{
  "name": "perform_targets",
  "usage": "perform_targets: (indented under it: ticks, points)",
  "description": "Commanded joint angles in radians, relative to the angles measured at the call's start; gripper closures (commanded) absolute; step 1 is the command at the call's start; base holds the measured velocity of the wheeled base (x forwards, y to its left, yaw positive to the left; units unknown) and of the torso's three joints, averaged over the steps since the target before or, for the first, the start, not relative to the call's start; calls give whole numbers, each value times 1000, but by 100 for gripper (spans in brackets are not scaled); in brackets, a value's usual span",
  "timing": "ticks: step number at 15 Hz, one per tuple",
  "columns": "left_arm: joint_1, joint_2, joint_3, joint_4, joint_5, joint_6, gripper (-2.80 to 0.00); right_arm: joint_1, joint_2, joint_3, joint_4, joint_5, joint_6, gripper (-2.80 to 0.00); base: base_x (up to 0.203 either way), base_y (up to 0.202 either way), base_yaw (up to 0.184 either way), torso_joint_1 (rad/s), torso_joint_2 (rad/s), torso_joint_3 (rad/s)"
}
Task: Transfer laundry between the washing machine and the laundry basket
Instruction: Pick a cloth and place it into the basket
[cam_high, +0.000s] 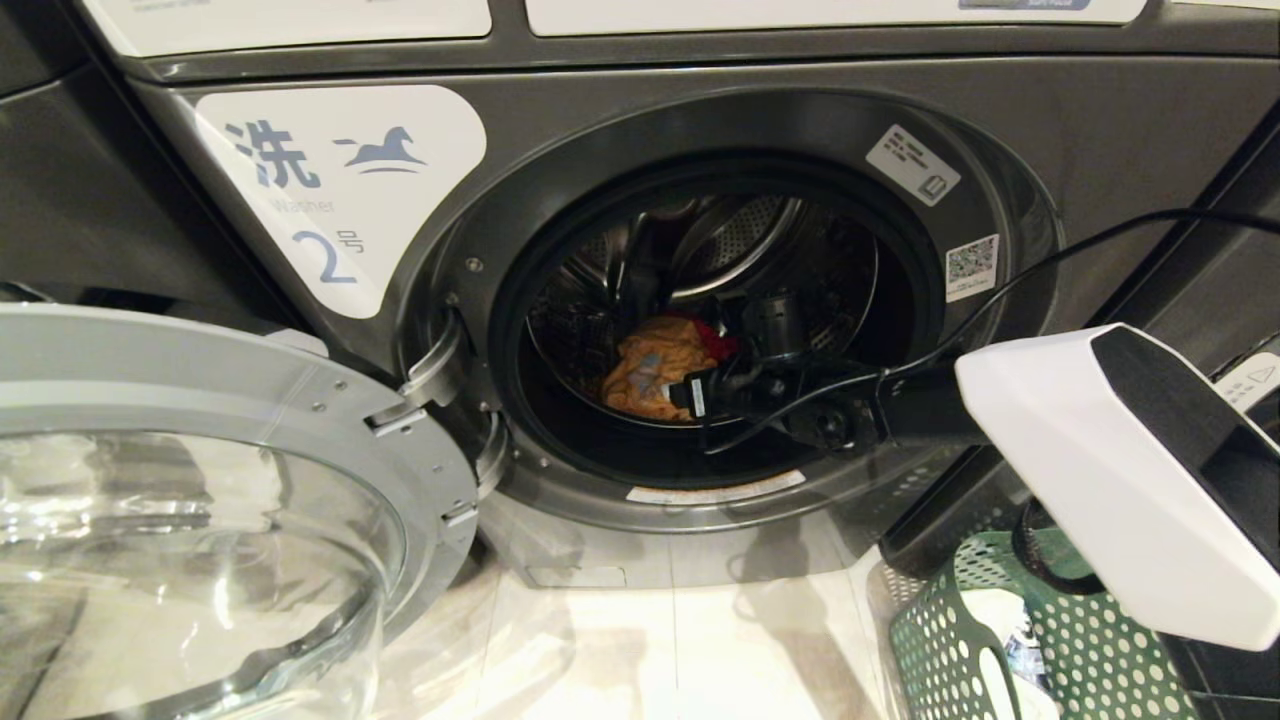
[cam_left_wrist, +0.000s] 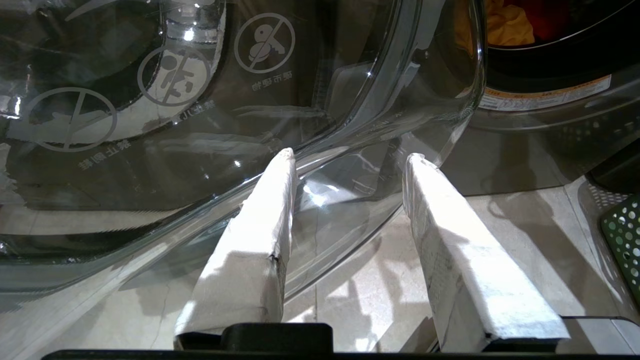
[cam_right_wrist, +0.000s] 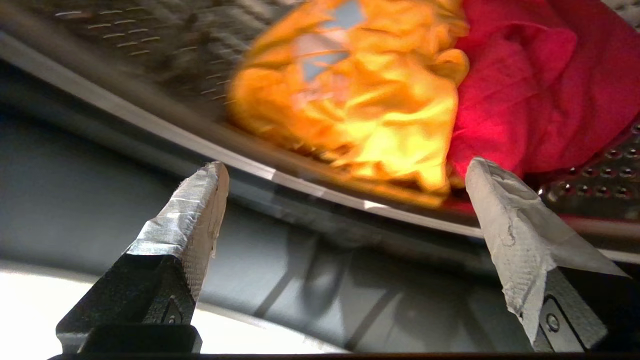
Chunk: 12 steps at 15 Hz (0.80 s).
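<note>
The washing machine (cam_high: 700, 120) stands with its round door (cam_high: 250, 400) swung open to the left. Inside the drum lie an orange garment (cam_high: 655, 375) (cam_right_wrist: 360, 100) and, beside it, a red garment (cam_high: 712, 340) (cam_right_wrist: 530, 85). My right arm reaches into the drum mouth. Its gripper (cam_high: 700, 395) (cam_right_wrist: 347, 165) is open and empty, hovering over the drum's front rim just short of the orange garment. The green perforated laundry basket (cam_high: 960, 640) (cam_left_wrist: 625, 235) sits on the floor at the lower right. My left gripper (cam_left_wrist: 351, 155) is parked low beside the door glass, fingers apart and empty.
The door's bulging glass bowl (cam_left_wrist: 200, 125) takes up the lower left, close in front of the left fingers. A black cable (cam_high: 1100, 235) runs from the right arm across the machine front. Pale tiled floor (cam_high: 650, 650) lies between door and basket.
</note>
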Motion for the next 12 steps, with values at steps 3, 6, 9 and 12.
perform_targets:
  ticks: [3, 6, 9, 12]
  points:
    - [0, 1, 2, 0, 0, -1, 0, 8, -323, 386, -13, 38, 4, -280, 0, 0, 0, 0, 0, 0]
    - [0, 1, 2, 0, 0, -1, 0, 27, -528, 740, -70, 69, 4, -280, 0, 0, 0, 0, 0, 0]
    - [0, 1, 2, 0, 0, -1, 0, 47, -785, 1010, -114, 81, 3, -280, 0, 0, 0, 0, 0, 0]
    - [0, 1, 2, 0, 0, -1, 0, 35, -997, 1240, -114, 79, -1, -280, 0, 0, 0, 0, 0, 0]
